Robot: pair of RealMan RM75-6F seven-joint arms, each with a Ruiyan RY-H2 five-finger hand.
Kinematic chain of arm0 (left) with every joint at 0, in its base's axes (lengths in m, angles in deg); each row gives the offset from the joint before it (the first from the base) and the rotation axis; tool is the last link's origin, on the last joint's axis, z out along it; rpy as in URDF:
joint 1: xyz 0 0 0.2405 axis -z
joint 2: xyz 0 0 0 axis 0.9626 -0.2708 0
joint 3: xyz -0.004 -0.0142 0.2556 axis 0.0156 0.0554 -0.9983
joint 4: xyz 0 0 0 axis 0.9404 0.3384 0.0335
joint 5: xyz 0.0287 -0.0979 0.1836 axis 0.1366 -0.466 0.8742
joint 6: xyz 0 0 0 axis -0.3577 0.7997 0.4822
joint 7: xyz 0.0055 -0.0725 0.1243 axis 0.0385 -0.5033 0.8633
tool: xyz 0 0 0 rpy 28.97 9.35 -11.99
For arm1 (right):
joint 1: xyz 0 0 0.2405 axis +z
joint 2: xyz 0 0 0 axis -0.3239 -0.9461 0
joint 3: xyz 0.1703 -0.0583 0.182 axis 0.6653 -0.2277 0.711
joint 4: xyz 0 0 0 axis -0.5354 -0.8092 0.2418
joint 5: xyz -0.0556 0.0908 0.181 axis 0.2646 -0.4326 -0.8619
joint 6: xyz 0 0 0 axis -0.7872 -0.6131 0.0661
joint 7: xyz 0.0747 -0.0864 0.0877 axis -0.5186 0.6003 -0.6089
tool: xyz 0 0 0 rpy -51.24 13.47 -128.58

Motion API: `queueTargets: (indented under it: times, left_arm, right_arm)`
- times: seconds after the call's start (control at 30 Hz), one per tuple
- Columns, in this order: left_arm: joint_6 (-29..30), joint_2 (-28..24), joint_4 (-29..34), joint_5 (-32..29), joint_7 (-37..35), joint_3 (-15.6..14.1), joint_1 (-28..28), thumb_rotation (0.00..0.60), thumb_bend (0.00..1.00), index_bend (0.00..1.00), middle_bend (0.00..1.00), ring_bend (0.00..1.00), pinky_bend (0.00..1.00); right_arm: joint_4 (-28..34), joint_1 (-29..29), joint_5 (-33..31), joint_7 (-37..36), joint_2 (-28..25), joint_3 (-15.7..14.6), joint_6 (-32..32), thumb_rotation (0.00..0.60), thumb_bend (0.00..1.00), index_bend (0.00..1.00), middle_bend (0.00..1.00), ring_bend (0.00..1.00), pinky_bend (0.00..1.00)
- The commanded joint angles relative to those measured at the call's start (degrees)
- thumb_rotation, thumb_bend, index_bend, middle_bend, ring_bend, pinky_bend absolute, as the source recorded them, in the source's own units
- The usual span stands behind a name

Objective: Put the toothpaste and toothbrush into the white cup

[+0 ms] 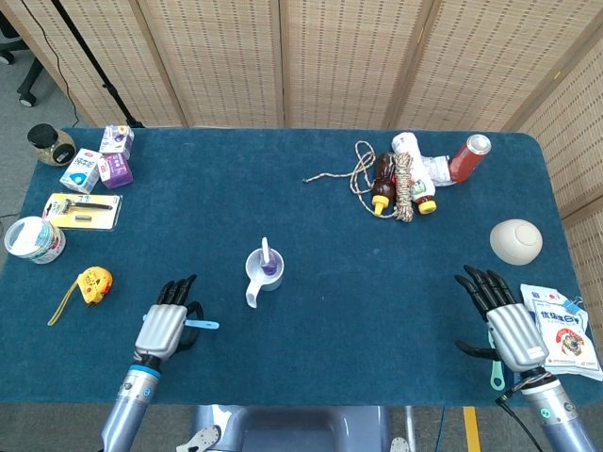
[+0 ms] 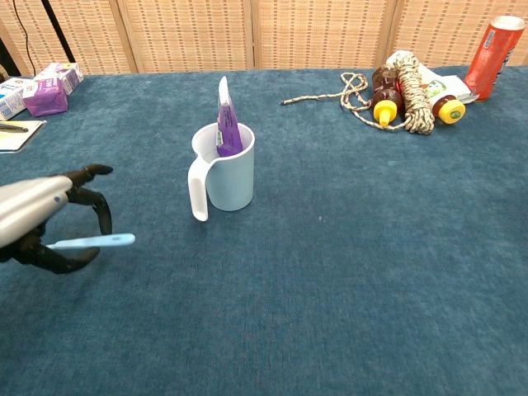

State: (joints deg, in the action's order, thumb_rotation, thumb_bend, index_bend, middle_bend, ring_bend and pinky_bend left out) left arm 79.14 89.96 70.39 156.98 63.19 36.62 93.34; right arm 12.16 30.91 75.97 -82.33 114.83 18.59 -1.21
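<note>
Toothbrush (image 2: 91, 241) pinched in left hand (image 2: 37, 219) fingers (image 2: 92, 198), lifted off counter (image 2: 346, 272), near-left of cup (image 2: 227, 169). Toothpaste (image 2: 224, 120) standing in cup. Step judged: carry to cup; best tilted upright over rim, then released beside tube without knocking handle. Left palm down, brush level. Right hand (image 1: 501, 315) far right of cup, flat, fingers spread, empty.

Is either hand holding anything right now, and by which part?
The left hand holds the light blue toothbrush partway along; one end sticks out toward the white cup. Which end sticks out cannot be told. The right hand holds nothing.
</note>
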Motion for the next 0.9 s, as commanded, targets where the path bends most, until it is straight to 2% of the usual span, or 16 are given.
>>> queueTargets:
  times: [0.03,0.3,0.77,0.9]
  left_arm:
    - [0.99,-2.19,2.06,1.55,-1.91,0.48,-0.45,0.6,0.4,0.55,0.0,0.0,0.0]
    - [2.42,-6.54,6.14,4.29,-5.5,1.13,-1.11,0.6,0.4,0.55,0.0,0.0,0.0]
    - [4.55,-11.48,12.7,7.23,-6.28,2.03,-1.8,0.6,0.4,0.55,0.0,0.0,0.0]
    - [5.3,-13.0,14.5,9.09,-8.91,3.39,-1.53,0.6,0.4,0.55,0.0,0.0,0.0]
  right_arm:
    - [0.05,0.02,0.04,0.2,0.06,-0.03,0.06,0.6,0.0,0.0,0.0,0.0,0.0]
    - [0.13,0.09,0.0,0.78,0.26,-0.14,0.42,0.6,0.0,0.0,0.0,0.0,0.0]
    - [0.12,0.24,-0.35,1.12,0.43,-0.1,0.92,0.6,0.0,0.0,0.0,0.0,0.0]
    - [0.14,0.26,-0.35,1.06,0.42,-0.14,0.99,0.6,0.0,0.0,0.0,0.0,0.0]
